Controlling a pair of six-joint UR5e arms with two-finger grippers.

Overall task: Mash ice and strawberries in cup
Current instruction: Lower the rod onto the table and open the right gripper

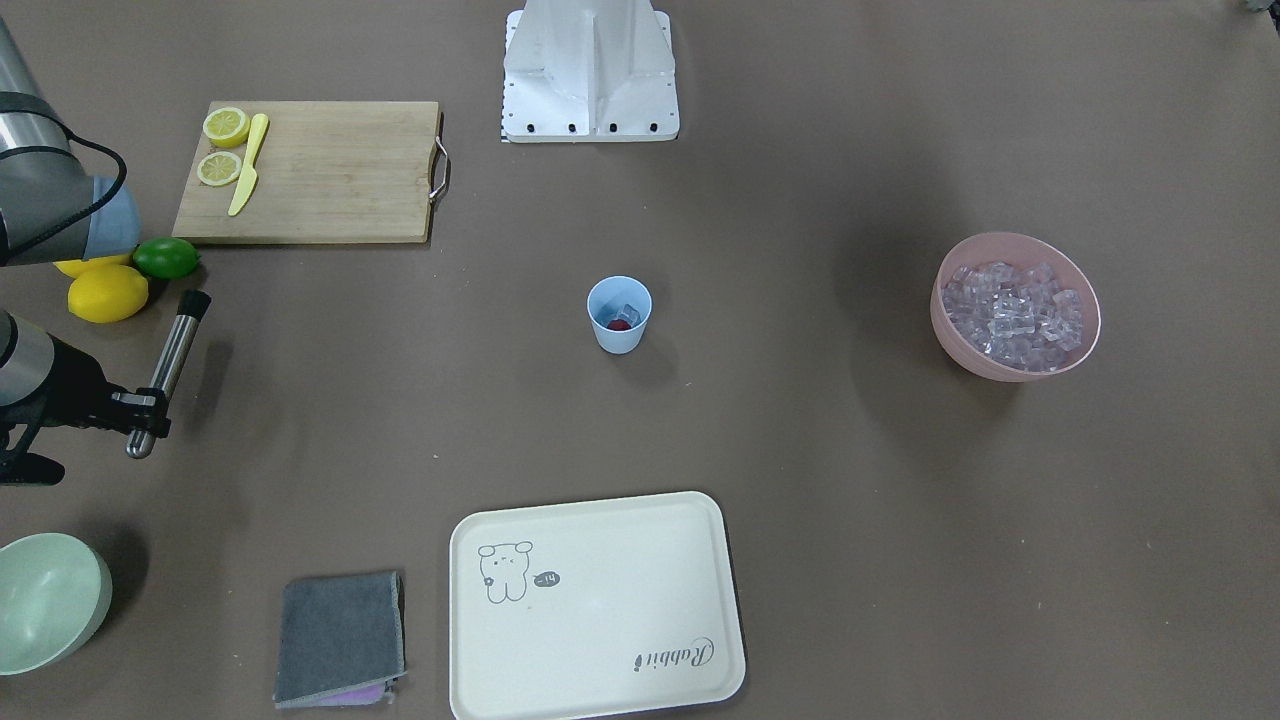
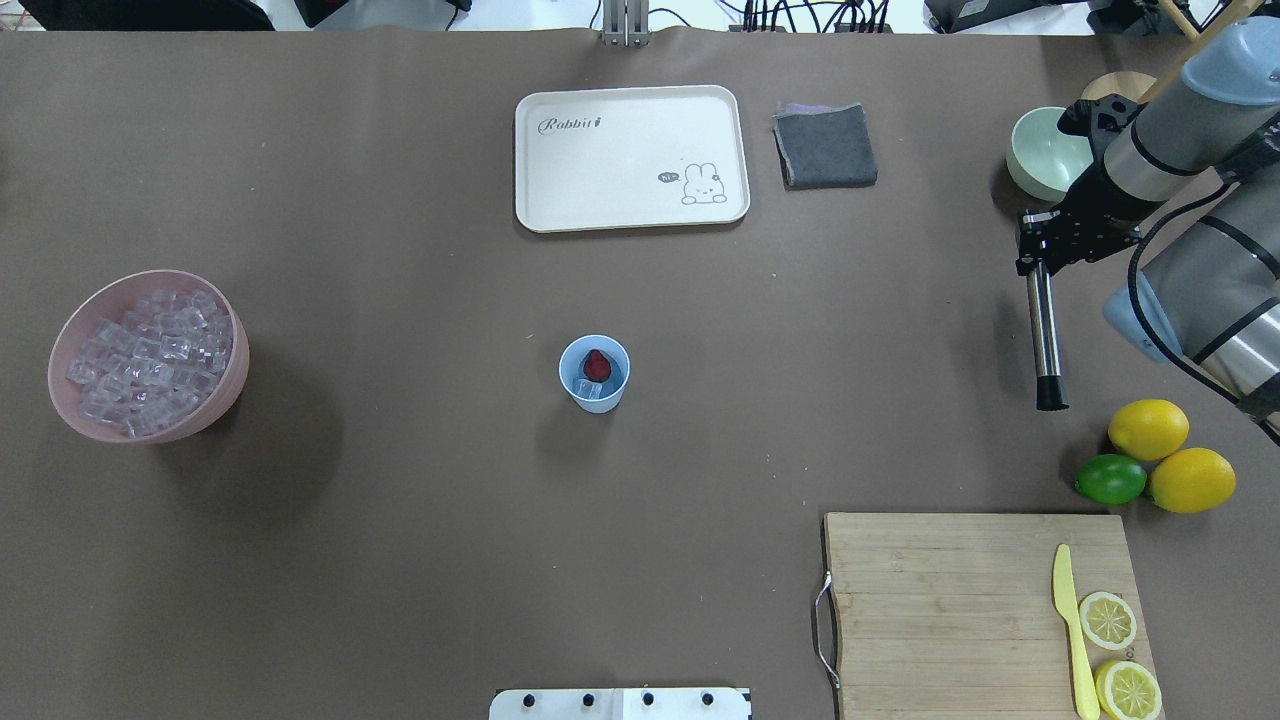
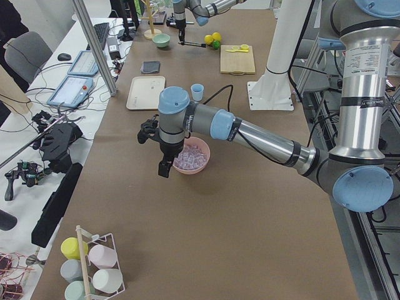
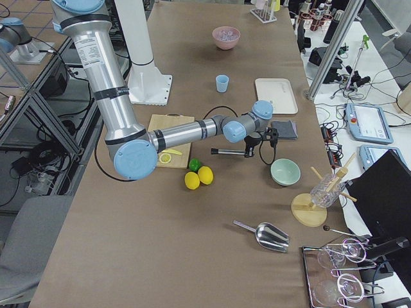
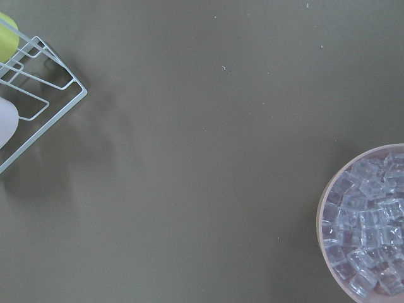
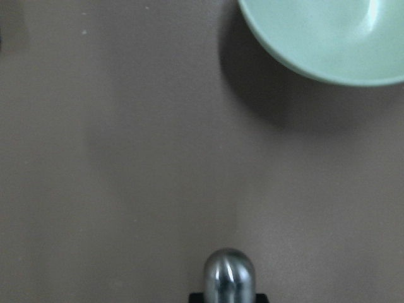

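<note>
"Rabbit" — in script, on cream tray [image 2: 620, 170]

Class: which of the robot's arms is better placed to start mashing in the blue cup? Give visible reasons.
Right. The right pincer grips the steel muddler needed for the cup, which holds strawberry and ice. The left pincer hangs by the pink bowl, with no tool seen.

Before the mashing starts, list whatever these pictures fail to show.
- The left gripper: shows only in the exterior left view, too small to tell open or shut.
- The ice in the cup: count unclear; the strawberry and cup wall hide part of it.
- The muddler: right wrist view is blurred, and its bottom edge cuts the shaft off.
</note>
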